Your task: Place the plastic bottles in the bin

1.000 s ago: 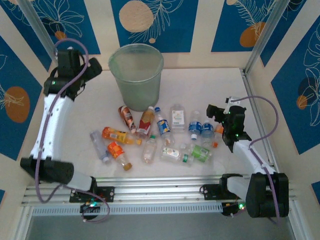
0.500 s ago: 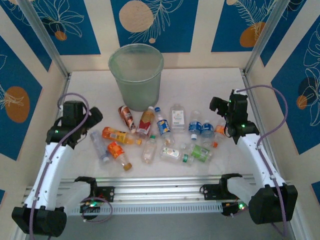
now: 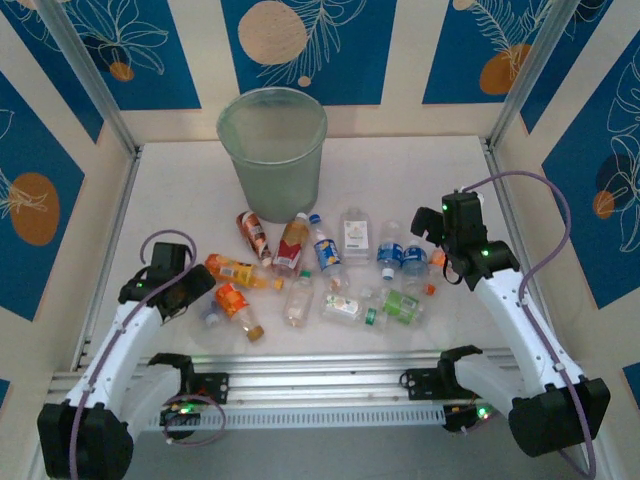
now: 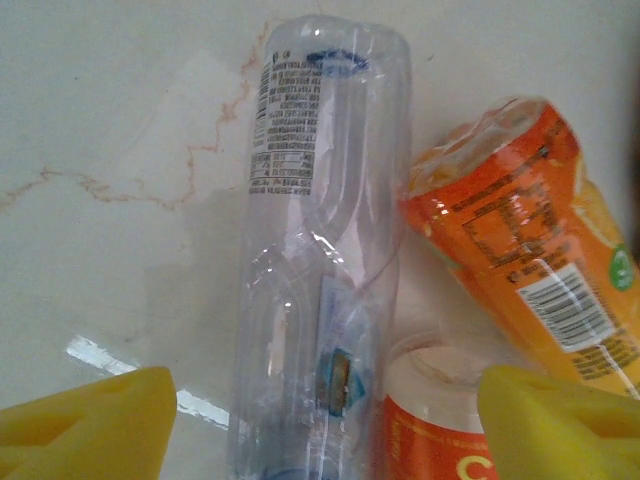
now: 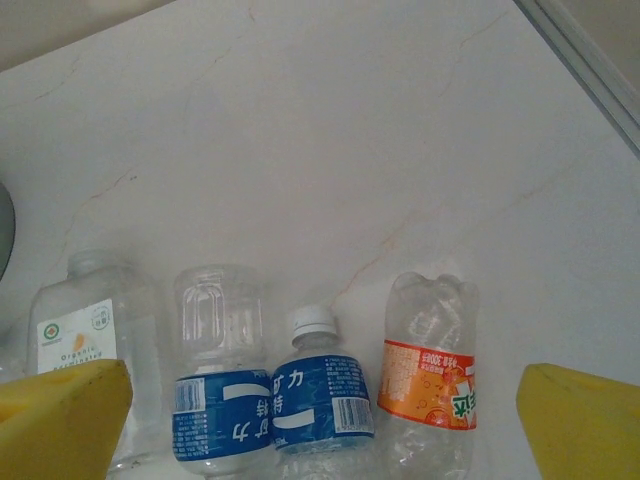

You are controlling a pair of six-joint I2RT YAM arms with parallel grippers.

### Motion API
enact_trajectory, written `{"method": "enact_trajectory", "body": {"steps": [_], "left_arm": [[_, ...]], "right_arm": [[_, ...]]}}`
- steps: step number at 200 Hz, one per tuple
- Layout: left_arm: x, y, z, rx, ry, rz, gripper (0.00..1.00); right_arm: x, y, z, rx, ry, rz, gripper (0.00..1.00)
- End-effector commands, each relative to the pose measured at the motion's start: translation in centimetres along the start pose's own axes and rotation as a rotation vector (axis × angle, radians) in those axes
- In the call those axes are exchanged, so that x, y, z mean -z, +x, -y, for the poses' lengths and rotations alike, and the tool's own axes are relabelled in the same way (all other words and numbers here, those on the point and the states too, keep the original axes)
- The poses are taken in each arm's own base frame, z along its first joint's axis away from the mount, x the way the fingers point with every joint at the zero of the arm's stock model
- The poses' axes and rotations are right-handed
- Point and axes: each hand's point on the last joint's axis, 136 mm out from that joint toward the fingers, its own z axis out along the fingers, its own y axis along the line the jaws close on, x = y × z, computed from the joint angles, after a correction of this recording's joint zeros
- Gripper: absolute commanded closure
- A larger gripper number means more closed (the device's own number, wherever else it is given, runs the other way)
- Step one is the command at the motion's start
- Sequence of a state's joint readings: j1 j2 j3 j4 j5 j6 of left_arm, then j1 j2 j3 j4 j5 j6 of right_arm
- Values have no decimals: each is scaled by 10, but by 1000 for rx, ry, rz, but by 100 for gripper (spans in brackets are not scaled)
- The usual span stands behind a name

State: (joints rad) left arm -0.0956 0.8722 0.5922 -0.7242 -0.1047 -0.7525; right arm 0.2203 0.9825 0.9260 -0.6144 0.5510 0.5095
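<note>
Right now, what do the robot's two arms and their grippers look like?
Both arms have white links and black joints: left arm, right arm. A thin purple cable runs along each. Small green lights glow near the bases. The fingers are yellow wedges.

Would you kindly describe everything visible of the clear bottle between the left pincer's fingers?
The clear bottle is colourless plastic, apparently empty, lying on its side on the pale marbled table, base pointing away. Black print runs along one side near the base. An orange-labelled bottle touches its other side. The left pincer straddles it, yellow fingers apart from it.
</note>
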Motion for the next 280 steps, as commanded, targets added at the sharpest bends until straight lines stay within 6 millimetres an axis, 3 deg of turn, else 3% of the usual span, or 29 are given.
{"method": "enact_trajectory", "body": {"steps": [1,69,201,213,235,280], "left_arm": [[-9,-2,1,4,8,10,23],[-31,-6,-1,7,-32,-2,30],[-78,-7,-23,133,-55,-47,39],[-81,-7,-25,145,-60,-51,45],[-81,-10,-27,162,-66,-46,57],[-52,-37,-22,138,-62,47,58]], "right_arm": [[10,-9,1,-25,13,31,1],[15,-8,-2,5,16,28,1],[20,-5,-13,23,-14,29,1],[21,-5,-14,27,-16,30,1],[23,-6,-17,33,-20,37,1],[24,-9,-25,54,-38,41,1]]}}
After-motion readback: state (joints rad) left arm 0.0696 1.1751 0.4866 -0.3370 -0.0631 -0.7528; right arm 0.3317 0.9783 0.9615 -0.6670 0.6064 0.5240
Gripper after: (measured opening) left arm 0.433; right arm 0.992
